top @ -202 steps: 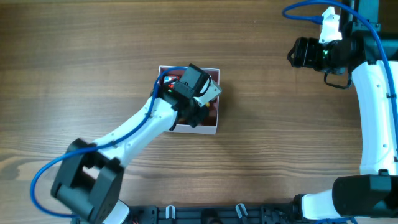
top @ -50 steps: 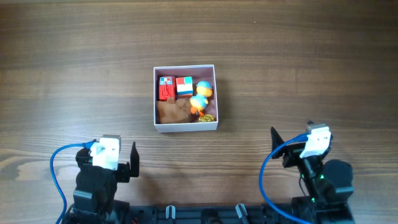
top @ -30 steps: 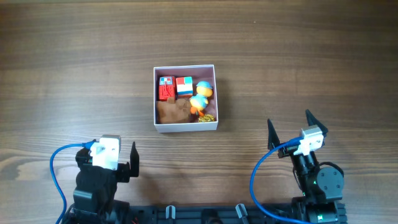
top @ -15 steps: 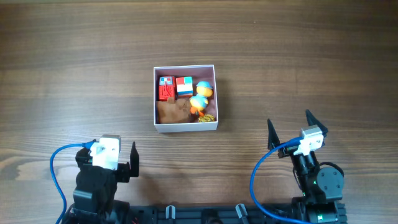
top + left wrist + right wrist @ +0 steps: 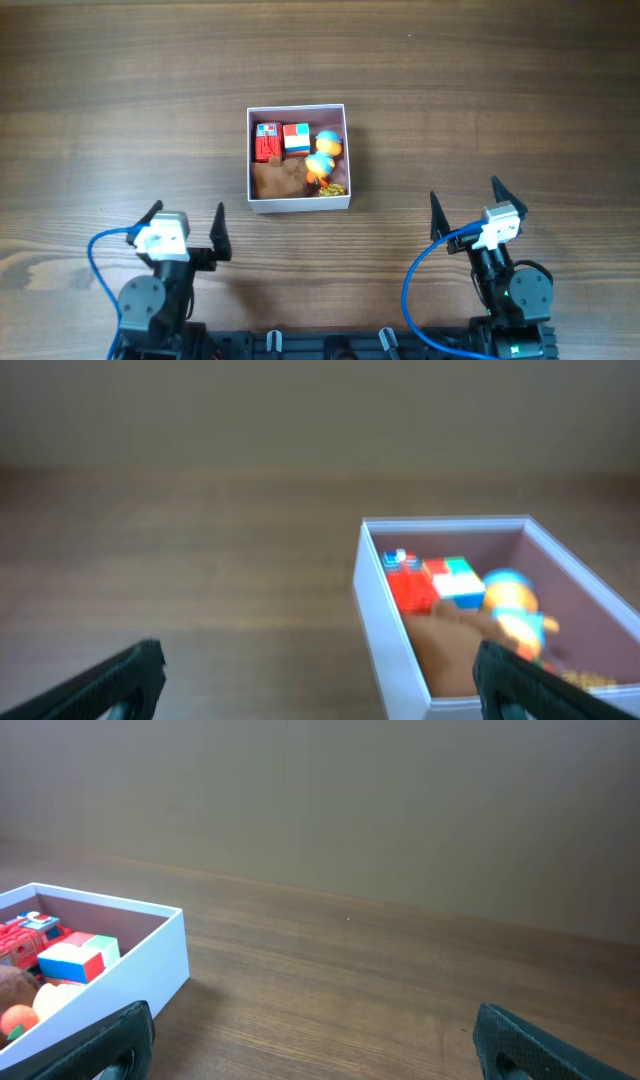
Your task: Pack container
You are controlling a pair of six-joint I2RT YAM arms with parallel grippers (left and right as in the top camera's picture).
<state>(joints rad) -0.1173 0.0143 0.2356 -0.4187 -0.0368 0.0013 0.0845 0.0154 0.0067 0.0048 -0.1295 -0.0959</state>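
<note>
At the middle of the wooden table (image 5: 480,90), well apart from both arms: the container (image 5: 298,206), square to the near edge and loaded in a single layer below its white rim. Holds a red brick toy (image 5: 266,143), a red, white, blue and green cube (image 5: 296,138), a blue-and-orange duck-like toy (image 5: 319,165), a brown lump (image 5: 278,180) and something small and yellowish in the front corner, too small to name. Reads as a finished job, or close to it, with no loose toy on the wood in any view. Down by the near edge, one to each side of the box: the left gripper (image 5: 189,207) and the right gripper (image 5: 464,190), each with fingers spread wide and nothing between them, apparently because nothing is left to carry. Sits well above the table in each case, most likely a rest pose chosen to keep clear of the thin walls. From the left wrist, shows the box ahead and to the right; from the right wrist, only one end of it at far left.
</note>
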